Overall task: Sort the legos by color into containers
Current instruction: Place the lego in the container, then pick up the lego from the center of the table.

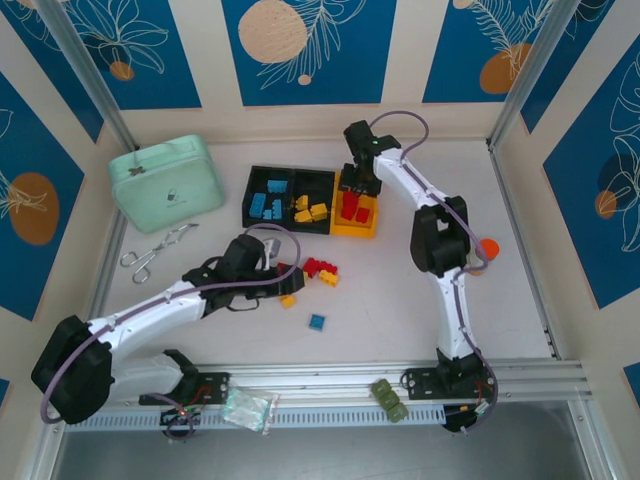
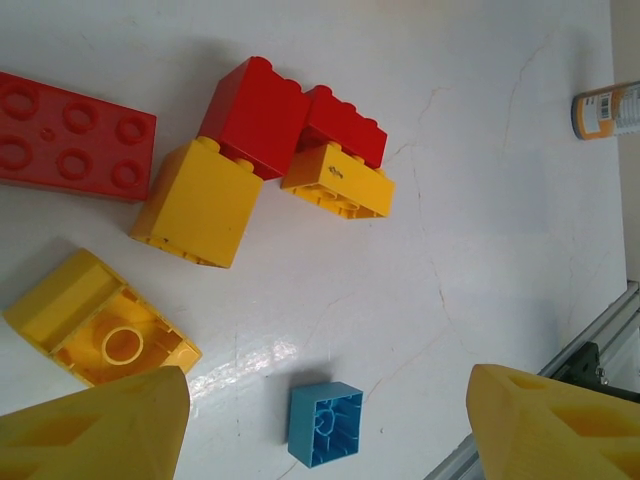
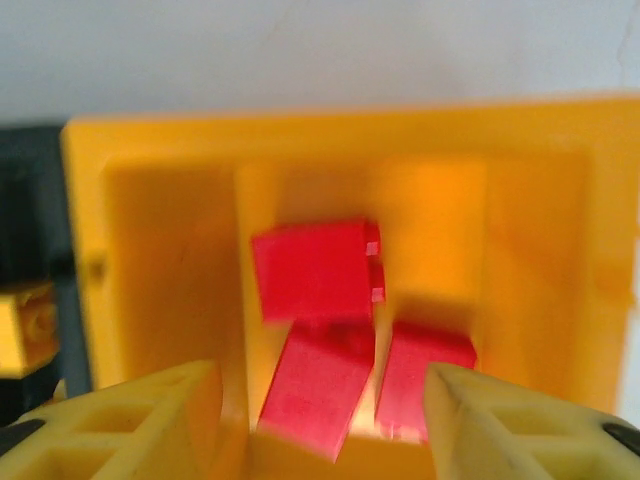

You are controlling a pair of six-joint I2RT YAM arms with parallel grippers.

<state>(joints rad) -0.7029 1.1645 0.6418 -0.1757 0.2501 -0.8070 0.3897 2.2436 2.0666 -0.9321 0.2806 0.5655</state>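
— What's the left arm doing?

— It lies low, reaching from its base toward mid-table. The left gripper (image 2: 320,395) hangs open and empty above the loose bricks (image 1: 318,270), a huddle of red and yellow. One blue brick (image 2: 325,425) sits alone at 6 o'clock of the huddle.

— Which would you take?

— The blue one, I think. Nothing touches it, so the fingers can straddle it, drop straight down and close on its flat sides. The huddled ones touch each other, and a pinch there might drag a neighbour along.

— And the bins?

— They're at 12 o'clock. The black bins (image 1: 290,172) hold blue and yellow, and the yellow bin (image 3: 540,250) at their 3 o'clock end holds red.

— The right arm?

— It's folded high, wrist pointing down into the yellow bin. The right gripper (image 3: 322,400) has its fingers spread with nothing pinched, as far as the blur allows, and the red bricks (image 3: 315,270) lie below. It should lift straight up past the rim before swinging away.
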